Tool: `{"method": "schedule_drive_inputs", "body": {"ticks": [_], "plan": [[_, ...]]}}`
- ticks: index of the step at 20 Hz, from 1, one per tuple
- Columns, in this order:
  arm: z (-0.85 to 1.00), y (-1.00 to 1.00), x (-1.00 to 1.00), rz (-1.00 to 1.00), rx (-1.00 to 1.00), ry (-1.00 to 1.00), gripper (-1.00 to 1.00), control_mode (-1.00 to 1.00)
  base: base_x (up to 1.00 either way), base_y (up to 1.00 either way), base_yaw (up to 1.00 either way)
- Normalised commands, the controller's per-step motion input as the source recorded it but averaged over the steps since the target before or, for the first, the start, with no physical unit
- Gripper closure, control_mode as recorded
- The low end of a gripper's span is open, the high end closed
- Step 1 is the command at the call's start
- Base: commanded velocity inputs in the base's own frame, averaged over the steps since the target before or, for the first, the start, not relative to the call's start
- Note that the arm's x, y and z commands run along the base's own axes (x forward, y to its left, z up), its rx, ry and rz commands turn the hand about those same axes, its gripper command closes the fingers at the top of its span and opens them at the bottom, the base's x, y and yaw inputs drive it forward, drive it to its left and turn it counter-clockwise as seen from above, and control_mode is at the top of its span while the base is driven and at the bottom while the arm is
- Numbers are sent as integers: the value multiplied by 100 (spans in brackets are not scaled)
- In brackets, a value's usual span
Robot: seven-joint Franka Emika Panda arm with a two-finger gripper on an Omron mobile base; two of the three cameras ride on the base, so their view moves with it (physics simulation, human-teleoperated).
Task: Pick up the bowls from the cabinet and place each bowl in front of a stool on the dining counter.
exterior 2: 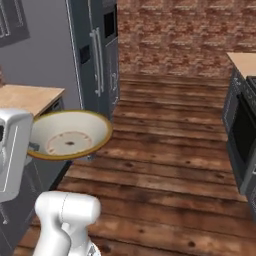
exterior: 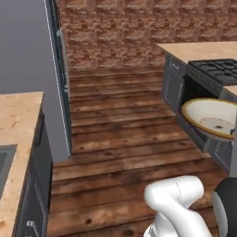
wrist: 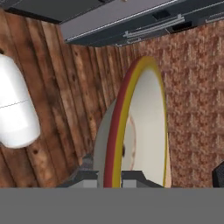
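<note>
The claw (wrist: 113, 177) is pinching the rim of the cream bowl (wrist: 140, 131), one finger on each side of the rim at the bottom of the hand view, where the bowl is standing edge-on. In the left base view the bowl (exterior: 210, 118) is hanging in the air, tilted so that its inside is facing the camera, well above the wooden floor (exterior: 120, 139) and in front of the grey base of the dining counter (exterior: 194, 51) with its black cooktop (exterior: 217, 69). In the right base view the bowl (exterior 2: 70, 135) is showing beside the white arm (exterior 2: 15, 150), with a tall grey refrigerator (exterior 2: 95, 55) and the brick wall (exterior 2: 170, 35) standing behind.
</note>
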Motion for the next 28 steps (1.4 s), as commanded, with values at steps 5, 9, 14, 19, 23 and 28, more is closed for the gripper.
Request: {"method": "schedule_drive_inputs", "body": {"ticks": [5,9,14,19,23,28], "plan": [[0,0,0,0,0,0,100,100,100,-13,5],[0,0,0,0,0,0,100,100,100,-67,34],[0,0,0,0,0,0,100,100,100,-93,39],[0,0,0,0,0,0,100,100,100,-86,16],[0,0,0,0,0,0,100,100,100,-47,-10],[0,0,0,0,0,0,100,100,100,-8,-30]]}}
